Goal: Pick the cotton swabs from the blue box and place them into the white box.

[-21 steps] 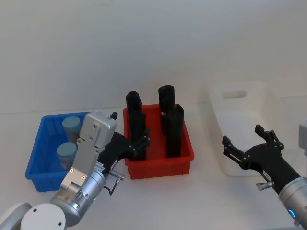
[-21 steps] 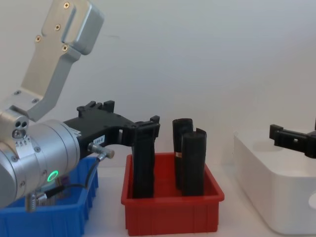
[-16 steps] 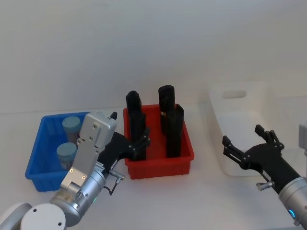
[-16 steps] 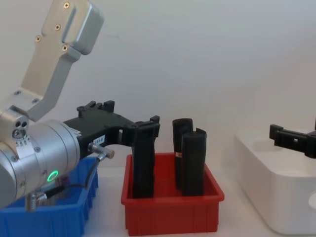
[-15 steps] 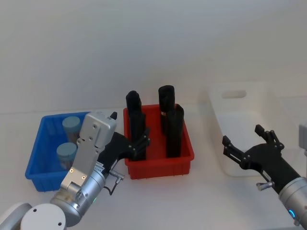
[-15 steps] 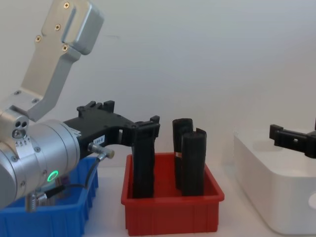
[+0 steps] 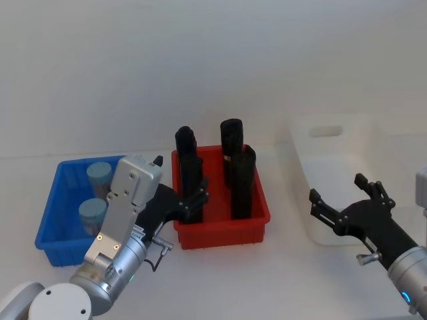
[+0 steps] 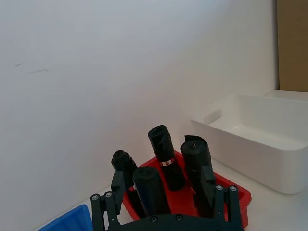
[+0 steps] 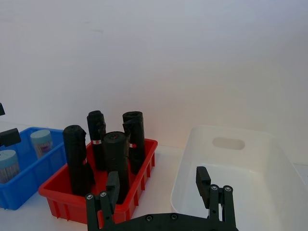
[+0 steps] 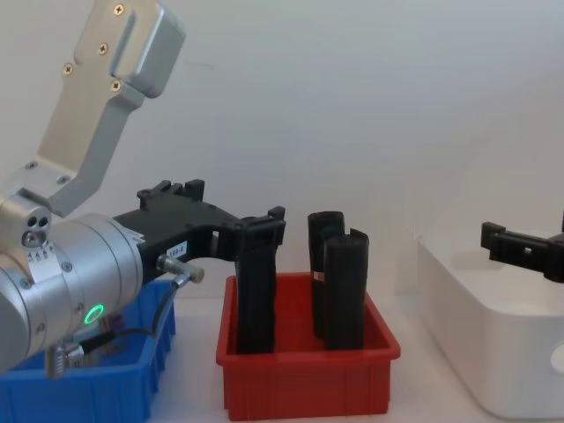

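Two cotton swabs tubs with pale blue lids [image 7: 100, 175] [image 7: 92, 213] stand in the blue box [image 7: 52, 203] at the left; they also show in the right wrist view [image 9: 42, 140] [image 9: 8, 164]. The white box [image 7: 301, 167] [image 10: 493, 352] sits at the right. My left gripper [image 7: 180, 181] [image 10: 231, 204] hovers open between the blue box and the red bin, to the right of the tubs, holding nothing. My right gripper [image 7: 337, 188] [image 9: 158, 180] hangs open at the white box's near left corner, also with nothing in it.
A red bin [image 7: 257, 223] [image 10: 308, 383] with several tall black upright rolls [image 7: 241, 180] stands between the two boxes. A plain white wall rises close behind. The blue box's front wall [image 10: 88, 392] lies under my left forearm.
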{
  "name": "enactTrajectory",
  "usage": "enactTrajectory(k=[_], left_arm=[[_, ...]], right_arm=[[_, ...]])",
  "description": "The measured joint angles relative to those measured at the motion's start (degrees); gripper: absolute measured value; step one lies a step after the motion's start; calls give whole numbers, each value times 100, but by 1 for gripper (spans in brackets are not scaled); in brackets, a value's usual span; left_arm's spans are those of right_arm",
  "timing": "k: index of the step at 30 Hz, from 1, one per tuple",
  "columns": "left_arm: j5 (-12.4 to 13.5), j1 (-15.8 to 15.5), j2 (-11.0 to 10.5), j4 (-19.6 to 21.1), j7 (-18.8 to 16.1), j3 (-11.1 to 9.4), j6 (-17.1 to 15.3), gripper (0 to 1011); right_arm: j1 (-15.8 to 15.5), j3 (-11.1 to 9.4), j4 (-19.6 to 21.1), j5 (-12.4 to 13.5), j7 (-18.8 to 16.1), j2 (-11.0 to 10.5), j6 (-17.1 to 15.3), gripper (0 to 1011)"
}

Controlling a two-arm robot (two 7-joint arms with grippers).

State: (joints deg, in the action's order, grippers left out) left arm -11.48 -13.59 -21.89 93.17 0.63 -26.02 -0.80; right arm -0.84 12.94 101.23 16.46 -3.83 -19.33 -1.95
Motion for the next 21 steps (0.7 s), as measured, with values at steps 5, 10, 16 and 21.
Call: enactTrajectory(k=[5,10,16,21], left_arm=[[0,0,0,0,0,0,0,1004],[0,0,0,0,0,0,0,1004],[0,0,0,0,0,0,0,1004],[0,0,0,0,0,0,0,1004]], right_arm=[[0,0,0,0,0,0,0,1001],[0,0,0,0,0,0,0,1001],[0,0,0,0,0,0,0,1001],[0,0,0,0,0,0,0,1001]])
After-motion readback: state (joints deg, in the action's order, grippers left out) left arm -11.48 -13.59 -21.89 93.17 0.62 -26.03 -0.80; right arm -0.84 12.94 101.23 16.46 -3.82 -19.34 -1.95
